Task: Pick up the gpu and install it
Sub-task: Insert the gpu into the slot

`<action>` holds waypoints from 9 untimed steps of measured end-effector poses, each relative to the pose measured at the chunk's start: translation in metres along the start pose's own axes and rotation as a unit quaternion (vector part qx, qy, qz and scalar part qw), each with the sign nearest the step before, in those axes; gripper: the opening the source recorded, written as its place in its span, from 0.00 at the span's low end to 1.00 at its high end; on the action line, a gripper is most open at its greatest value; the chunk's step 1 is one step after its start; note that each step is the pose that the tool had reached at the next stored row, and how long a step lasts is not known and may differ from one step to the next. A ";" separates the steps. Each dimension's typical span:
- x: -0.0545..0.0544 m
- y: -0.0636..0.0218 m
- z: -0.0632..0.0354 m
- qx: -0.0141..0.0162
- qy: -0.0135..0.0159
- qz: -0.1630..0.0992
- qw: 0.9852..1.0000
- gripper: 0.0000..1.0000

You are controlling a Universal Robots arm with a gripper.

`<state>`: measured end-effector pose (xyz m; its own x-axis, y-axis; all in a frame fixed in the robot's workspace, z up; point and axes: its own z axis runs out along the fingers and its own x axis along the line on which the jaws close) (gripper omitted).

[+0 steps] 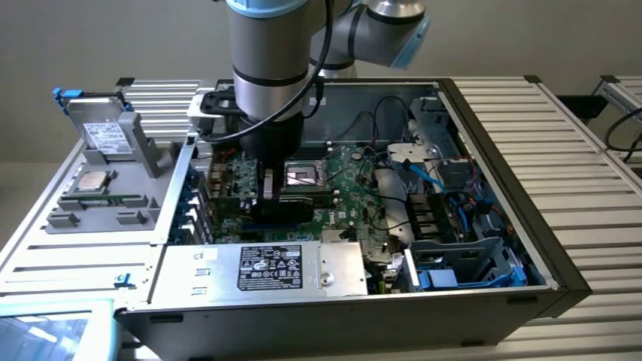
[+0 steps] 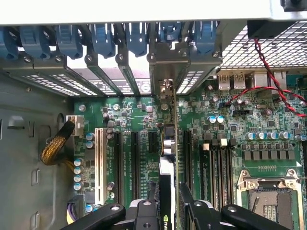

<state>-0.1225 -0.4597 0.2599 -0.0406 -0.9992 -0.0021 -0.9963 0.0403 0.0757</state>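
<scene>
hand [image 2: 169, 210] clamped on gpu [image 2: 168, 148] — upright, edge-on over motherboard [image 2: 129, 115]

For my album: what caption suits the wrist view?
Claw gripping the gpu edge-on among the motherboard's expansion slots.

A plain grey wall [image 1: 90, 37] stands beyond the tool [image 1: 270, 189]; a ribbed aluminium bench [image 1: 561, 135] spreads beneath and around it, evenly lit.

The gpu [image 2: 167, 153] stands on edge over the motherboard [image 2: 230, 120], a thin green card with a black block, gripped by the hand [image 2: 169, 196]. Its metal end points toward the rear openings [image 2: 136, 86]. It seems to meet the motherboard, though that is hard to tell.
</scene>
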 end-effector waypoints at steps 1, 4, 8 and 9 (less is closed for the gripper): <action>0.000 0.0001 0.0003 0.000 0.000 0.000 1.000 0.28; 0.000 0.0001 0.0004 0.000 -0.001 0.001 1.000 0.28; 0.000 0.0000 0.0004 -0.001 -0.003 0.001 1.000 0.28; 0.000 -0.0001 0.0004 -0.002 -0.005 0.001 1.000 0.28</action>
<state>-0.1224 -0.4596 0.2594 -0.0423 -0.9990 -0.0117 -0.9960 0.0413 0.0790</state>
